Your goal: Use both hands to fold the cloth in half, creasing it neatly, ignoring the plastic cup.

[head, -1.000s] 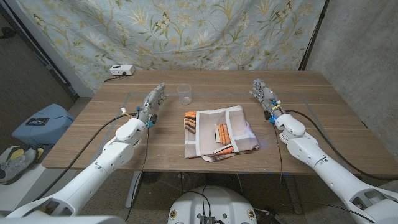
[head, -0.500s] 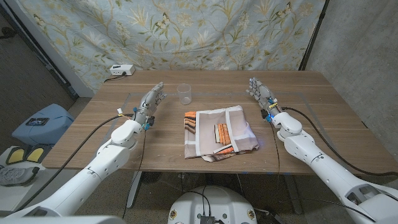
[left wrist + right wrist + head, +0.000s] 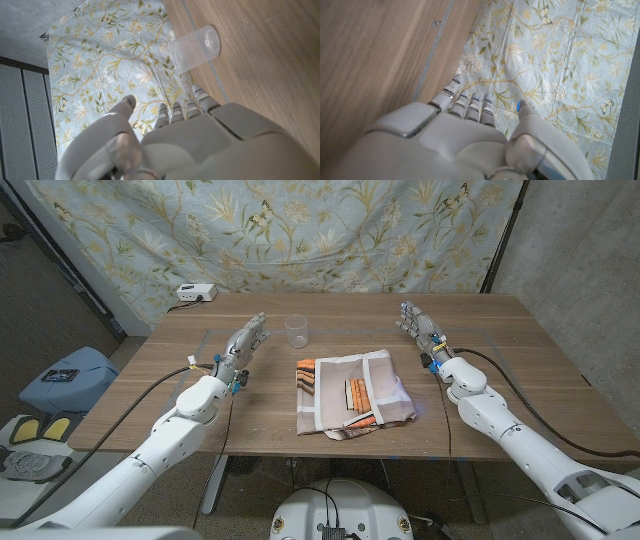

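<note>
Right robot hand (image 3: 419, 327) shifted slightly, left robot hand (image 3: 244, 343) raised, empty

No readable text, label, brand or number anywhere. White box (image 3: 194, 293) at desk (image 3: 520, 350) far corner too small for its dark marking to be read.

Setting: improvised robot test room, lab-like. Floral sheet backdrop (image 3: 300, 230) hung on a dark frame beyond both hands; bare grey walls; wooden worktop (image 3: 150, 395) with taped outline; small white device (image 3: 193, 293) behind the left hand (image 3: 243, 345); loose cables on arms.
</note>
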`<action>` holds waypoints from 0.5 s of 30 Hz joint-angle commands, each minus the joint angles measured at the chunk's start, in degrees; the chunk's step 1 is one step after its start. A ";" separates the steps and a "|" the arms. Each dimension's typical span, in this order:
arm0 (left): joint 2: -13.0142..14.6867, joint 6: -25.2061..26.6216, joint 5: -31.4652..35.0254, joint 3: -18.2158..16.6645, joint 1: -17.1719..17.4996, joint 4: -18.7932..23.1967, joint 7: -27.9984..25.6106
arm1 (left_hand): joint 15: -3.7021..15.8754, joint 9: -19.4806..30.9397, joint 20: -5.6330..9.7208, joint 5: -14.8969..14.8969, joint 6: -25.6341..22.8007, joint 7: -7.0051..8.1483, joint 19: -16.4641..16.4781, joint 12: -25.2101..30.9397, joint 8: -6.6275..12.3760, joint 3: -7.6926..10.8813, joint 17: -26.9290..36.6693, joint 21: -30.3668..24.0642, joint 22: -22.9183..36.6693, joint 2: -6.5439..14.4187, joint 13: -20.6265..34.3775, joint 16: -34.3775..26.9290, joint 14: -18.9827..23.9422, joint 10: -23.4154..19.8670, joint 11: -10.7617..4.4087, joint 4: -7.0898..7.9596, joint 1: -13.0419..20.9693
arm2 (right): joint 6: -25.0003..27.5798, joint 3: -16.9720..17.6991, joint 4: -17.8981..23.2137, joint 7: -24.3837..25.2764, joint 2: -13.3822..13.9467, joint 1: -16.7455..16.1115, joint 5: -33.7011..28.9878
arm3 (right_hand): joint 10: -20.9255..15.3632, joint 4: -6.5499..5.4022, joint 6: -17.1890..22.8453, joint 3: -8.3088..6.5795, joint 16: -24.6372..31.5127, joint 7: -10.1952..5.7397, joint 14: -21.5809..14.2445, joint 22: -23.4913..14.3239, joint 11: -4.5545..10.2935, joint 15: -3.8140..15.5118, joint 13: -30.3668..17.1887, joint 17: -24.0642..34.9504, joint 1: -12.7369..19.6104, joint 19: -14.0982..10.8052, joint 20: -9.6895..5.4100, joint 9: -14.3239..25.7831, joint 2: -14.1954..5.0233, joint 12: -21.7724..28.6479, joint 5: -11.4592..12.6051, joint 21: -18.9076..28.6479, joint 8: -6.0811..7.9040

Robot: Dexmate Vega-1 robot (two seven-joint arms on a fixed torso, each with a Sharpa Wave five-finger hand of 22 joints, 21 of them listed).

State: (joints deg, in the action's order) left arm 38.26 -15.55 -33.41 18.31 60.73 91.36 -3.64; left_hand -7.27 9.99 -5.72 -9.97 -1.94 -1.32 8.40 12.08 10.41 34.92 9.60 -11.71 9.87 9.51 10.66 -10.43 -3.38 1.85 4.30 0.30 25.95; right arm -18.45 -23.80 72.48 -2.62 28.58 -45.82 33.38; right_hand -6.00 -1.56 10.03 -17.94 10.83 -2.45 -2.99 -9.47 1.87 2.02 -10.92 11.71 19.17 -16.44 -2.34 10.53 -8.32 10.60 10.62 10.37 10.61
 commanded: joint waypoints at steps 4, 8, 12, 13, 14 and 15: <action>3.36 2.28 2.51 -0.45 5.28 7.89 -2.82 | -0.04 0.12 0.11 -0.37 -0.04 0.23 0.05 -0.14 -0.02 0.06 0.18 0.13 0.16 0.16 0.16 0.25 -0.27 0.24 0.22 -0.70 0.81 | -2.04 -0.36 -4.25 -3.23 -0.44 2.28 -0.28 | 0.28 0.42 0.26 0.01 0.34 0.17 0.47 -0.24 -0.20 0.69 -0.17 0.19 0.61 -0.02 -2.85 0.15 0.03 0.28 0.14 0.39 0.33; 4.09 2.37 3.06 -0.70 6.30 9.09 -3.07 | -0.06 0.12 0.07 -0.40 -0.04 0.17 0.05 -0.17 -0.01 0.06 0.18 0.15 0.15 0.19 0.15 0.24 -0.29 0.26 0.20 -0.95 0.97 | -2.38 -0.40 -5.26 -3.64 -0.70 2.90 -0.31 | 0.37 0.54 0.22 0.00 0.37 0.20 0.50 -0.24 -0.19 0.71 -0.16 0.18 0.65 0.03 -2.84 0.15 0.03 0.26 0.12 0.38 0.32; 4.67 2.08 4.04 -0.87 7.07 9.68 -3.33 | -0.06 0.12 0.05 -0.43 -0.02 0.22 0.06 -0.14 -0.02 0.05 0.19 0.16 0.15 0.21 0.15 0.24 -0.30 0.16 0.12 -1.18 1.11 | -2.94 -0.39 -5.95 -3.99 -0.82 3.24 -0.38 | 0.39 0.62 0.17 0.03 0.41 0.19 0.55 -0.24 -0.17 0.75 -0.16 0.18 0.62 0.06 -2.82 0.15 0.03 0.28 0.09 0.39 0.31; 4.82 2.16 4.17 -0.91 7.21 9.84 -3.36 | -0.08 0.12 0.07 -0.43 -0.02 0.17 0.06 -0.14 -0.01 0.05 0.19 0.16 0.15 0.21 0.15 0.24 -0.30 0.16 0.12 -1.22 1.13 | -3.04 -0.37 -6.03 -3.93 -0.85 3.29 -0.43 | 0.39 0.65 0.19 0.03 0.42 0.17 0.54 -0.24 -0.16 0.74 -0.16 0.18 0.63 0.08 -2.82 0.15 0.04 0.28 0.08 0.38 0.32; 5.01 2.24 4.38 -0.95 7.41 10.05 -3.44 | -0.08 0.12 0.08 -0.44 -0.05 0.15 0.05 -0.15 0.00 0.05 0.19 0.17 0.15 0.22 0.15 0.22 -0.28 0.16 0.11 -1.30 1.17 | -2.89 -0.29 -5.92 -3.71 -0.88 3.27 -0.36 | 0.41 0.68 0.20 0.02 0.43 0.14 0.55 -0.24 -0.15 0.76 -0.16 0.17 0.65 0.09 -2.85 0.15 0.04 0.28 0.08 0.39 0.32; 5.12 2.28 4.49 -0.98 7.56 10.19 -3.47 | -0.07 0.12 0.06 -0.44 -0.06 0.11 0.05 -0.14 0.01 0.05 0.19 0.18 0.15 0.22 0.15 0.23 -0.30 0.13 0.15 -1.34 1.20 | -2.93 -0.31 -5.99 -3.62 -0.86 3.34 -0.49 | 0.41 0.70 0.22 0.03 0.43 0.15 0.59 -0.24 -0.12 0.77 -0.16 0.18 0.63 0.08 -2.83 0.15 0.04 0.29 0.07 0.39 0.33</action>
State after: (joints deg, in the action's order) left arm 41.37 -13.73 -30.67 17.89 65.48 98.18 -6.15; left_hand -7.27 9.99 -5.72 -10.19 -1.94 -1.32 8.40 12.08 10.41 34.85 9.61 -11.71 9.87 9.50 10.66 -10.42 -3.38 1.85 4.30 -0.73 26.41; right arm -20.13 -24.00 68.36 -5.25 28.08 -43.57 33.24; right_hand -5.68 -1.24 10.03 -17.97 10.83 -2.45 -2.58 -9.46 1.55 2.02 -10.92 11.72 19.17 -16.44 -2.35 10.53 -8.32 10.59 10.62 10.37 10.60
